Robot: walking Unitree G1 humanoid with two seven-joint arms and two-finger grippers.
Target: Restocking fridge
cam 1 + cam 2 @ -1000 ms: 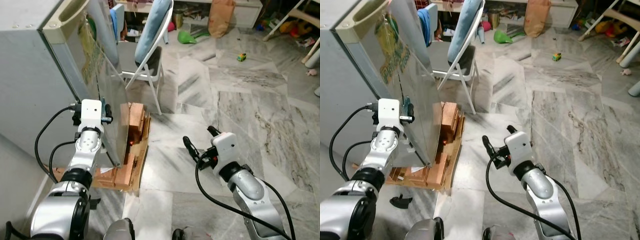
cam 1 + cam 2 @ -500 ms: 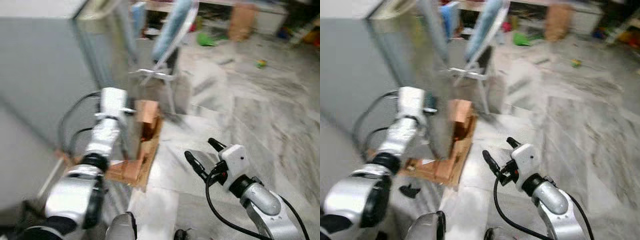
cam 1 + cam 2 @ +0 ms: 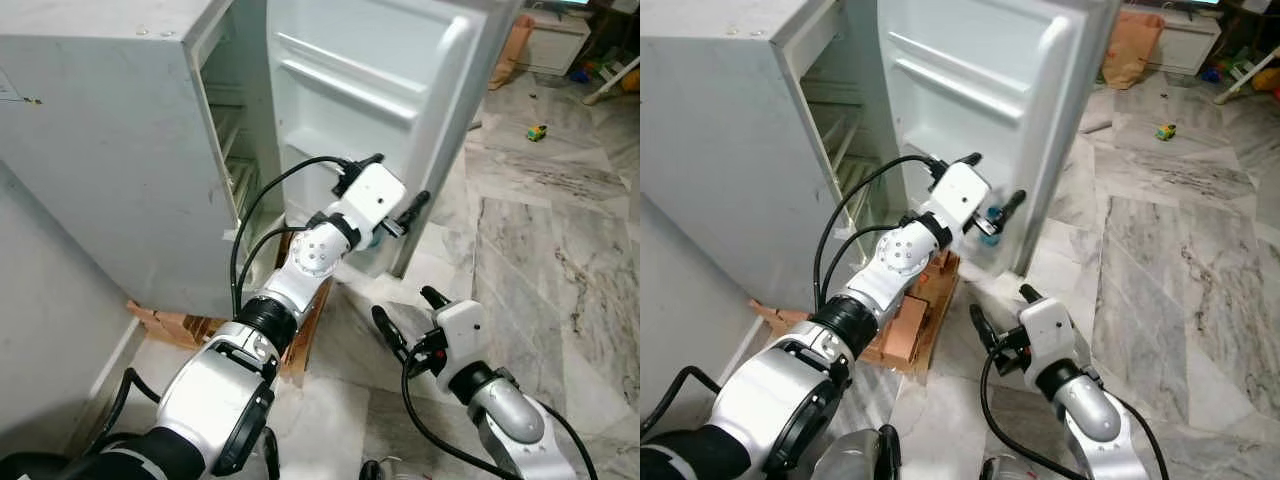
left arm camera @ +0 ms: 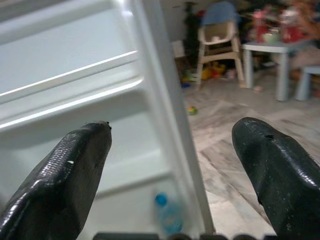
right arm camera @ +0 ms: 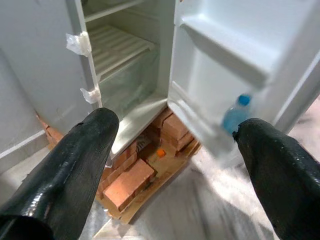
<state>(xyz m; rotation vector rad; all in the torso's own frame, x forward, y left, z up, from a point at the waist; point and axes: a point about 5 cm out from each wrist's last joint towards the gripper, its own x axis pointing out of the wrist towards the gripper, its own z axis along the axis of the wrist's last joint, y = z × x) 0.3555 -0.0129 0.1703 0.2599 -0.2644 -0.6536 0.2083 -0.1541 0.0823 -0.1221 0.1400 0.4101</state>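
Note:
The grey fridge (image 3: 120,150) stands with its door (image 3: 380,90) swung wide, white inner shelves showing. A small blue-capped bottle (image 3: 990,217) sits in the door's lowest shelf, also seen as the bottle (image 5: 234,115). My left gripper (image 3: 400,178) is stretched out to the inner side of the door near its lower edge, open and holding nothing. My right gripper (image 3: 408,315) hovers well above the floor in front of the fridge, open and empty. Wire shelves (image 5: 117,47) inside the cabinet look bare.
The fridge rests on a stack of bricks (image 5: 135,182) on cardboard. Marble floor (image 3: 560,250) spreads to the right, with a toy car (image 3: 537,131) and a brown bag (image 3: 1130,50) farther off. A child's chair (image 4: 215,30) and table (image 4: 280,50) stand beyond the door.
The fridge door has swung wide open, showing its white inner side. My left arm has stretched forward along with it. The camera has shifted; the right gripper stays well above the floor and open.

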